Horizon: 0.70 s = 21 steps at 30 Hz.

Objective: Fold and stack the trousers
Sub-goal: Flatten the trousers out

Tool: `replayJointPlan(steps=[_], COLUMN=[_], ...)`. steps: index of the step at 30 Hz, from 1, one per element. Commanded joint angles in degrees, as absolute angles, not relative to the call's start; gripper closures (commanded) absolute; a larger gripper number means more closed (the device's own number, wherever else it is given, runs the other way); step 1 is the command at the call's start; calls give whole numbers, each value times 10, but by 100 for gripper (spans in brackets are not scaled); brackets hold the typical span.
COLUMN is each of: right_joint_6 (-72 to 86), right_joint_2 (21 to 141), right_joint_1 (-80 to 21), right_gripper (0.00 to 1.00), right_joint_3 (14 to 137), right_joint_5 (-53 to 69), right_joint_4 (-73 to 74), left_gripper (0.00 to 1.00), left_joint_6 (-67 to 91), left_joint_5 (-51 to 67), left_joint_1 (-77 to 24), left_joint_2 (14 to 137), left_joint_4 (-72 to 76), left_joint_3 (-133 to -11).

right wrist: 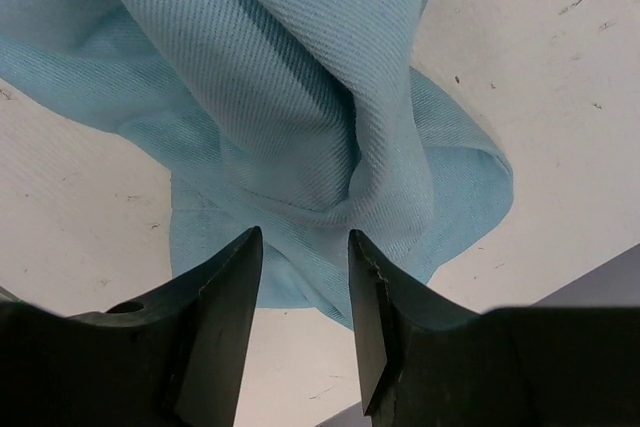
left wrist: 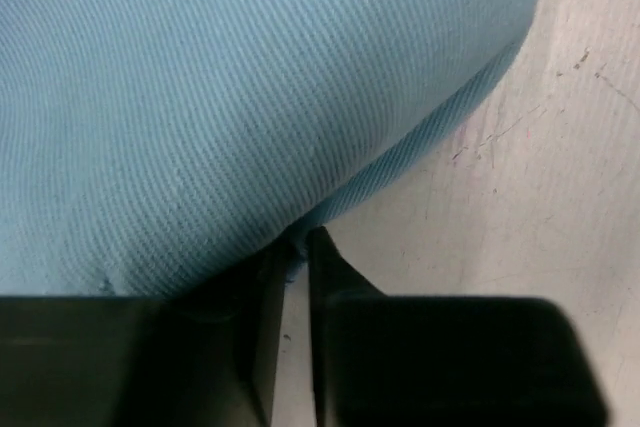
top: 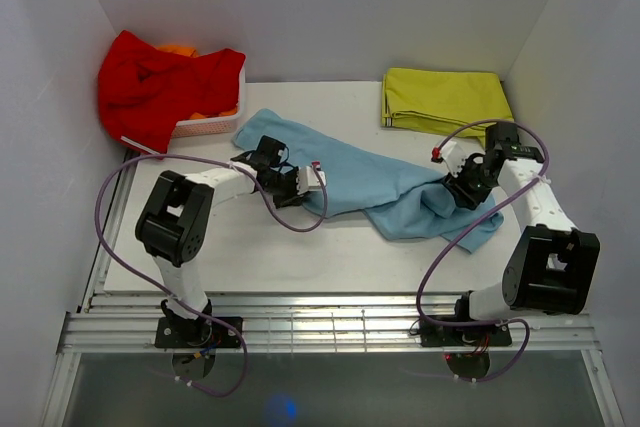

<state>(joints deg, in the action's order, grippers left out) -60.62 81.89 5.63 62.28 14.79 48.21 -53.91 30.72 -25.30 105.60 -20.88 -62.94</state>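
Observation:
The light sky-blue trousers [top: 370, 182] lie crumpled across the middle of the white table, bunched toward the right. My left gripper [top: 305, 182] is at their near left edge. In the left wrist view its jaws [left wrist: 297, 237] are pinched almost together on the hem of the trousers [left wrist: 250, 77]. My right gripper [top: 460, 190] is at the bunched right end. In the right wrist view it [right wrist: 305, 237] is open, with a fold of the trousers [right wrist: 320, 97] just beyond the fingertips and nothing between them.
A folded yellow-green garment [top: 445, 97] lies at the back right. A bright red garment [top: 160, 82] is draped over a white basket [top: 205, 127] at the back left. White walls close in the table [top: 300, 257] on three sides.

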Motion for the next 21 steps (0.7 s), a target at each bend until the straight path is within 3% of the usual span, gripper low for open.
replayJointPlan(steps=[1, 4, 12, 21], right_joint_6=[-624, -630, -632, -656], right_joint_2=[813, 801, 788, 743], right_joint_1=[64, 66, 67, 70], right_gripper=[55, 55, 51, 41], right_joint_3=[657, 654, 657, 659], right_joint_5=[167, 178, 188, 189], right_joint_4=[500, 499, 500, 498], left_gripper=[79, 100, 100, 100], left_joint_6=[-571, -542, -438, -335], left_joint_5=[277, 278, 302, 285], left_joint_1=[-258, -249, -208, -12], left_joint_2=[1028, 968, 725, 703], left_joint_4=[-266, -314, -458, -488], left_joint_3=[-603, -595, -639, -737])
